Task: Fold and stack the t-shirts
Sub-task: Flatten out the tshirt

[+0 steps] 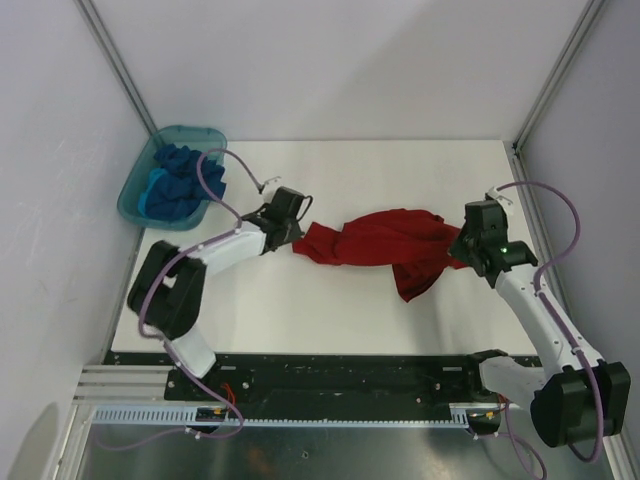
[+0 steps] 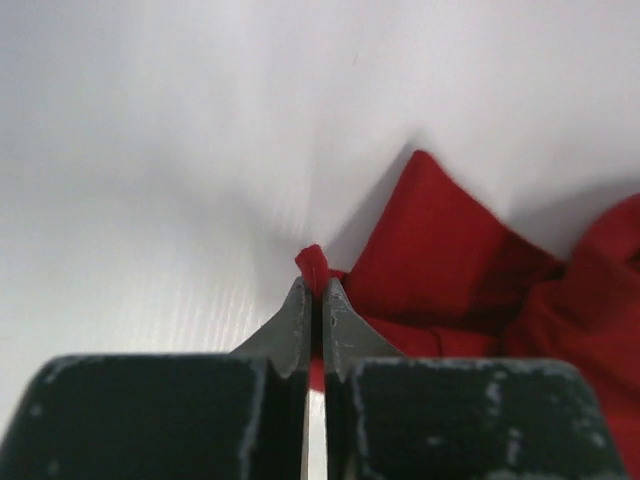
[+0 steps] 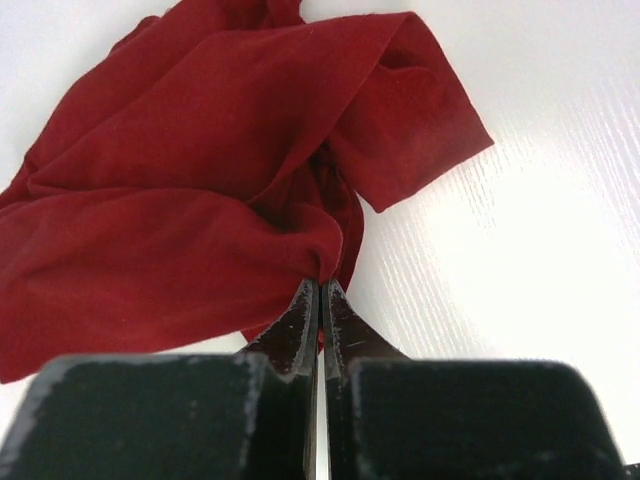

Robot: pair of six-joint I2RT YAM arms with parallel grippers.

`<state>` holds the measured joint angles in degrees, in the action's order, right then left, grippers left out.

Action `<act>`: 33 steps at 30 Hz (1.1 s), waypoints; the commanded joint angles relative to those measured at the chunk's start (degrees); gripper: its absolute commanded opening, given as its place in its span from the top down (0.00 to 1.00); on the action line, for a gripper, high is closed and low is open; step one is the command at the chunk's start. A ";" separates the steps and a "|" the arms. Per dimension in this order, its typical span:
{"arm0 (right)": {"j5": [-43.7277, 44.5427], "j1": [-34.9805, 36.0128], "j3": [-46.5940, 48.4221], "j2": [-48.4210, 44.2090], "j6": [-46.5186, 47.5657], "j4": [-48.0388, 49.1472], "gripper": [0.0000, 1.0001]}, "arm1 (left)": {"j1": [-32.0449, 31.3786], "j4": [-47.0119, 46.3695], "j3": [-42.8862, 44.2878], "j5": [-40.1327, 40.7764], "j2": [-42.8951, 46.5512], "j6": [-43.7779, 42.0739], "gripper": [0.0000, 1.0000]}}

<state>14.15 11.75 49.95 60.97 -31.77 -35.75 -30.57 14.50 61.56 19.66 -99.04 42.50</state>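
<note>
Pinching opposite edges of the limp, dark red shirt [image 1: 380, 240], the left gripper [image 2: 313, 288] and right gripper [image 3: 318, 288] each clamp a thin fold that could slip.

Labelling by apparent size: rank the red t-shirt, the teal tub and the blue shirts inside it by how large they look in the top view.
1. red t-shirt: widest spread, though bunched.
2. teal tub: only somewhat smaller.
3. blue t-shirts: heaped inside the tub, so smaller than it.
</note>
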 commanded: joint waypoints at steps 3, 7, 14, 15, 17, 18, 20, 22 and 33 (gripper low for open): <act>-5.43 -7.16 10.09 -0.40 0.87 2.15 1.00 | 0.76 -1.74 8.57 12.26 20.85 -11.66 1.00; -6.76 -10.51 20.57 -2.01 -0.07 -0.11 1.00 | 0.72 -1.75 13.56 13.68 30.87 -17.66 1.00; -8.48 -11.36 32.89 -7.82 -2.33 -4.07 1.00 | 0.61 -1.71 18.47 11.28 44.84 -21.20 1.00; -8.68 -11.33 34.27 -8.38 -2.33 -4.64 1.00 | 0.60 -1.69 18.93 10.53 46.19 -21.30 1.00; -8.87 -11.25 37.39 -9.19 -2.18 -5.97 1.00 | 0.60 -1.61 19.32 9.18 48.52 -21.31 1.00; -8.96 -11.28 38.90 -9.46 -2.08 -6.64 1.00 | 0.64 -1.64 19.44 8.78 49.44 -21.27 1.00; -8.92 -11.30 41.87 -9.77 -1.81 -7.50 1.00 | 0.61 -1.66 19.53 8.41 50.63 -21.53 1.00; -8.65 -11.31 44.52 -9.67 -1.56 -7.67 1.00 | 0.60 -1.54 19.51 8.34 51.06 -21.77 1.00; -9.28 -11.31 36.25 -0.30 -2.04 4.50 1.00 | 4.39 -2.76 19.06 5.85 37.88 -18.18 1.00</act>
<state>2.33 1.15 91.11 54.08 -34.46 -38.13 -29.91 14.17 79.20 25.04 -53.43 23.55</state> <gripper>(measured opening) 0.010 0.017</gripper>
